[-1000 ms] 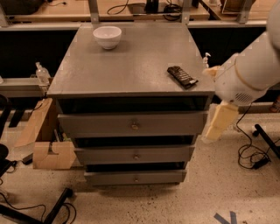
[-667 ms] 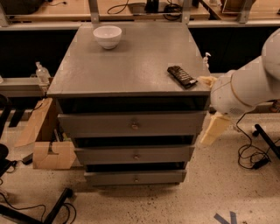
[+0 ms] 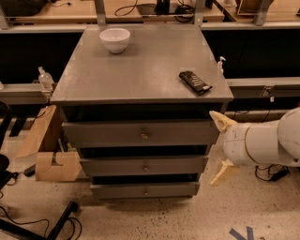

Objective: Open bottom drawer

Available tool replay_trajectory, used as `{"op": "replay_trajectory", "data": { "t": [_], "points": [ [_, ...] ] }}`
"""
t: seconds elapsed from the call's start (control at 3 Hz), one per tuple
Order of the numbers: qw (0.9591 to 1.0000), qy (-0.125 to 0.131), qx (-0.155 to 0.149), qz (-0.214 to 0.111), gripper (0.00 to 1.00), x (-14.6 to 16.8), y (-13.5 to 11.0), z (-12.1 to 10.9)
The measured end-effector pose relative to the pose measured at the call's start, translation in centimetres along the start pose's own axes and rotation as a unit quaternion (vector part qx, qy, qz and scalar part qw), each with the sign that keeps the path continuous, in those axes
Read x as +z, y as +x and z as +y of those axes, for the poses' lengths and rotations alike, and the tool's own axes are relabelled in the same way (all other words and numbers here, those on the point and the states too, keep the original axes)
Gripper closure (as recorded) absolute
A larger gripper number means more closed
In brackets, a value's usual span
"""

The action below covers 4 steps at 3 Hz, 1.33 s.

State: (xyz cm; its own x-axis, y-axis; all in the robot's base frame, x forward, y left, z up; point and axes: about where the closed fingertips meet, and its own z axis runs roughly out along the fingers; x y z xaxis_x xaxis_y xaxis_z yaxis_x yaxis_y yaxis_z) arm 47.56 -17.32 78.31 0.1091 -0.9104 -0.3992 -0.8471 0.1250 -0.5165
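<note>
While our end effector (image 3: pixel 224 146) hangs with its 2 fingers spread wide off the cabinet's (image 3: pixel 140 70) right edge, the bottom drawer (image 3: pixel 117 190) sits lowest; we risk catching the nearer middle drawer (image 3: pixel 112 166) instead.

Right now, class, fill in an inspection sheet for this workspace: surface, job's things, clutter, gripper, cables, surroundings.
Surface: grey cabinet top, holding a white bowl and a dark snack packet.
Job's things: bottom drawer, knob untouched.
Clutter: cardboard box left of the cabinet.
Gripper: gripper open, right of the cabinet, level with the middle drawer.
Cables: loose cables on the floor at left.
Surroundings: workbench behind.
</note>
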Motion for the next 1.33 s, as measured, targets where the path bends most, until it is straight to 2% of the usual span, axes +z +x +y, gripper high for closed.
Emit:
{"op": "replay_trajectory", "data": {
  "t": [0.33,0.67,1.0,1.33],
  "points": [
    [0.9993,0.036,0.002,0.007,0.0,0.0,0.6,-0.8],
    [0.9993,0.037,0.001,0.006,0.0,0.0,0.5,-0.9],
    [0.9994,0.015,0.008,0.03,0.0,3.9,1.6,1.7],
    [0.9993,-0.001,0.014,0.035,0.0,8.1,3.4,4.8]
  ]
}}
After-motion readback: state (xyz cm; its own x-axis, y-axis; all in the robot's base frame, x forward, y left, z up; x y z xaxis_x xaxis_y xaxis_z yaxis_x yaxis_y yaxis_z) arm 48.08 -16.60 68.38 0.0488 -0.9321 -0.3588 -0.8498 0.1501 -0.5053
